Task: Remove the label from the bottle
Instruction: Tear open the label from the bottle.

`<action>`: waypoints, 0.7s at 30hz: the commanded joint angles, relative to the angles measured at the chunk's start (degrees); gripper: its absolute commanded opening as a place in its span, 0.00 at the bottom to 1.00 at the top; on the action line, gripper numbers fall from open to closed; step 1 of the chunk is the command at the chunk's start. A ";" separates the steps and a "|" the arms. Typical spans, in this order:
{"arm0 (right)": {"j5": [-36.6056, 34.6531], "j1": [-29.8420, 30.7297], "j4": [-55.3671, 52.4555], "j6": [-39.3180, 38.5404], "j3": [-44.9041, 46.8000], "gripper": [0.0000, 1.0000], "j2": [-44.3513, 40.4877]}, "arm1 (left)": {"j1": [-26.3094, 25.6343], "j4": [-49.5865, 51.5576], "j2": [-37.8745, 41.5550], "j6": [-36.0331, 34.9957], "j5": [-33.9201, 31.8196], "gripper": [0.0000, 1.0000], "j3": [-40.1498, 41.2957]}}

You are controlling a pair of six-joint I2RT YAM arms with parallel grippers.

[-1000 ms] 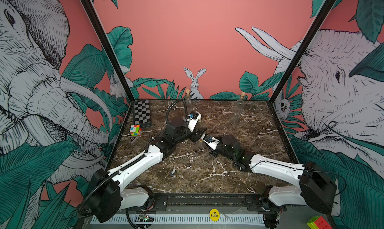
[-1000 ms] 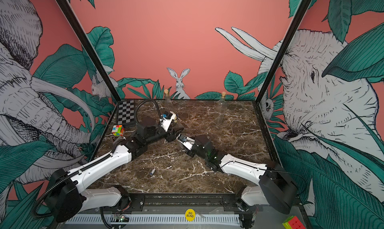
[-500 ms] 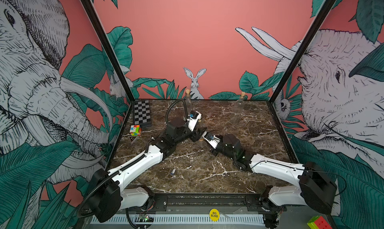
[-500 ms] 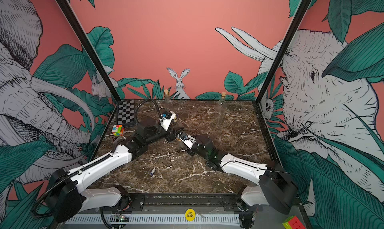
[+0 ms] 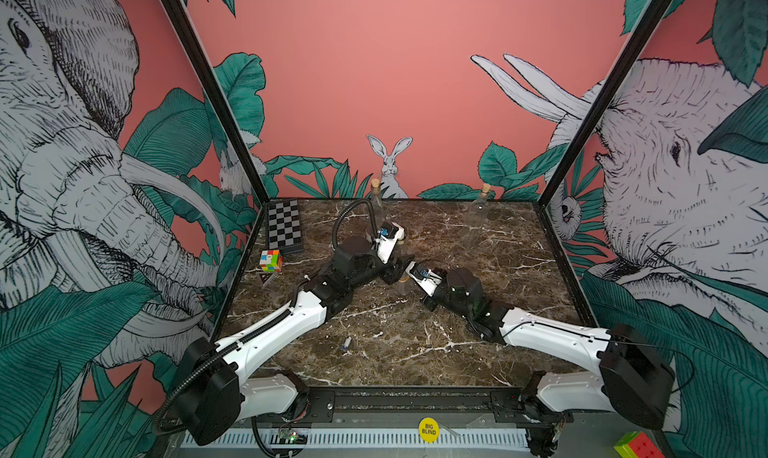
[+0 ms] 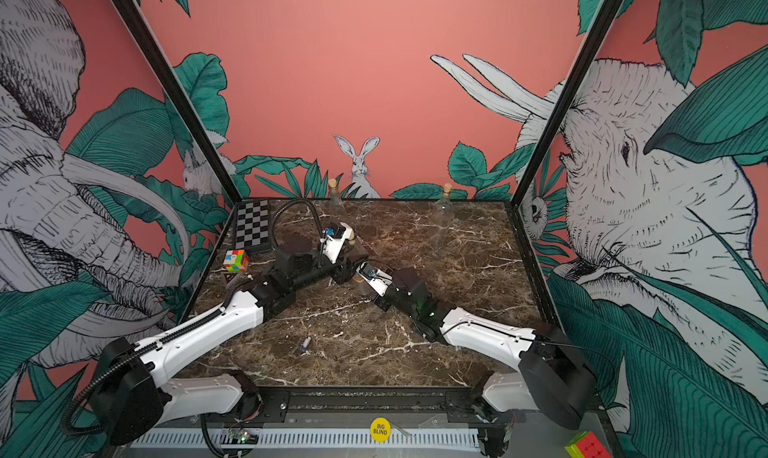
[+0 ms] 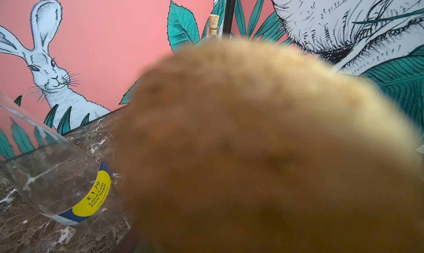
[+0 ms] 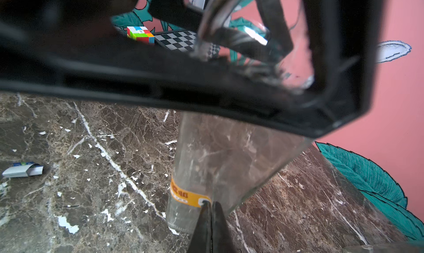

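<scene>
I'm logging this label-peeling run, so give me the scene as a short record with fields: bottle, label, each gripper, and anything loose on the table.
held bottle: clear glass, tilted
orange label: stuck on the bottle, near its base
left gripper: clamped on the bottle's upper part
right gripper: shut, tips at the orange label's edge; a pinch on it cannot be confirmed
label scrap: small, curled, lying loose on the table

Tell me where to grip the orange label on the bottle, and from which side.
Pinch the end of the orange label, where the right fingers sit, coming sideways along the glass. It is a thin band wrapped round the bottle near its base, so probably only that edge offers a hold.
</scene>
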State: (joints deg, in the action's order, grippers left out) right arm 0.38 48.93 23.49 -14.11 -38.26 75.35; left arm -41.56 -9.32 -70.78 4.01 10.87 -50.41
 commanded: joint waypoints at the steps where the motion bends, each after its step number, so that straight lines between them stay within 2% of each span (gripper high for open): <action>1: -0.12 -0.37 4.86 0.40 -1.30 0.00 -0.55 | -3.50 -4.65 2.77 4.79 7.52 0.00 -1.97; 10: 0.51 -0.32 4.59 0.48 -1.38 0.00 -0.15 | -4.50 -5.66 0.57 11.92 -2.44 0.00 -2.85; 21: -0.11 -0.32 5.96 1.55 -0.59 0.00 -0.54 | -5.28 -6.11 -0.54 14.18 -7.33 0.00 -2.94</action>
State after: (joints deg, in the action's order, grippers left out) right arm -0.54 48.53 23.24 -13.50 -38.26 75.35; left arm -44.71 -10.15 -72.14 14.57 -0.14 -50.63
